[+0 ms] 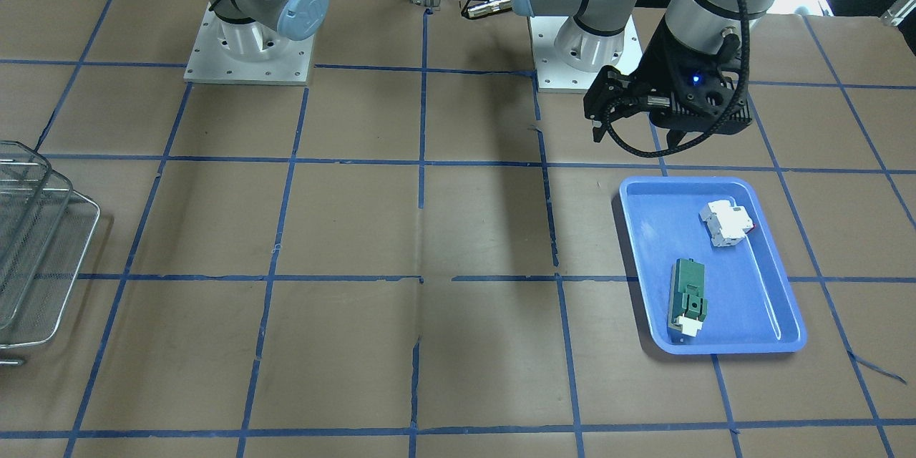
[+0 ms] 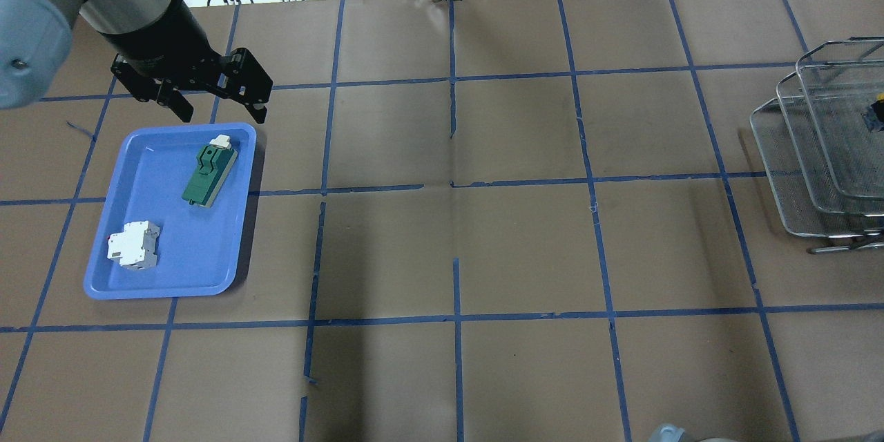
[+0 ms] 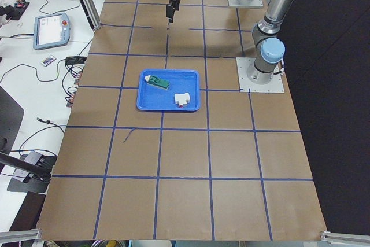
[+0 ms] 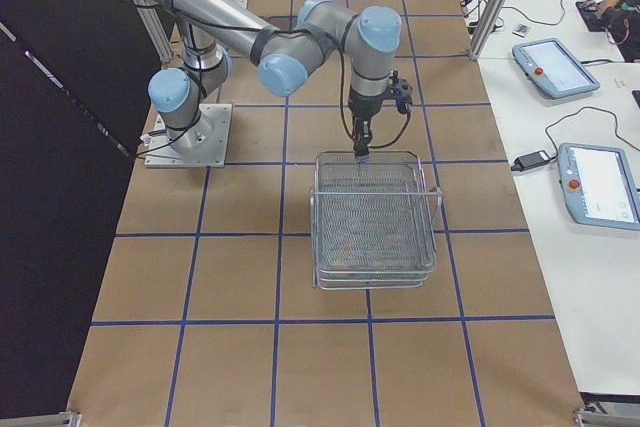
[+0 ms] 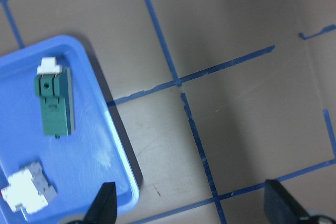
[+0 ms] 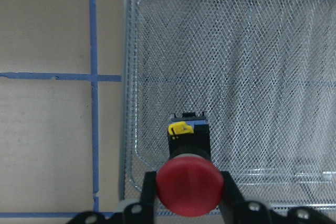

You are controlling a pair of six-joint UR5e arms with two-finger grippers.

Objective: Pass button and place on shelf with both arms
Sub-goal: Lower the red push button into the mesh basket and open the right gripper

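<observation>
While clamped in the right pincer [image 6: 188, 193] above the wire shelf [image 6: 273, 66], the push button [image 6: 189, 178] should be lowered gently before release.

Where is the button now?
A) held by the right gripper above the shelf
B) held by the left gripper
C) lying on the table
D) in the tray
A: the right wrist view shows the button clamped in the right gripper, with the shelf mesh beneath.
</observation>
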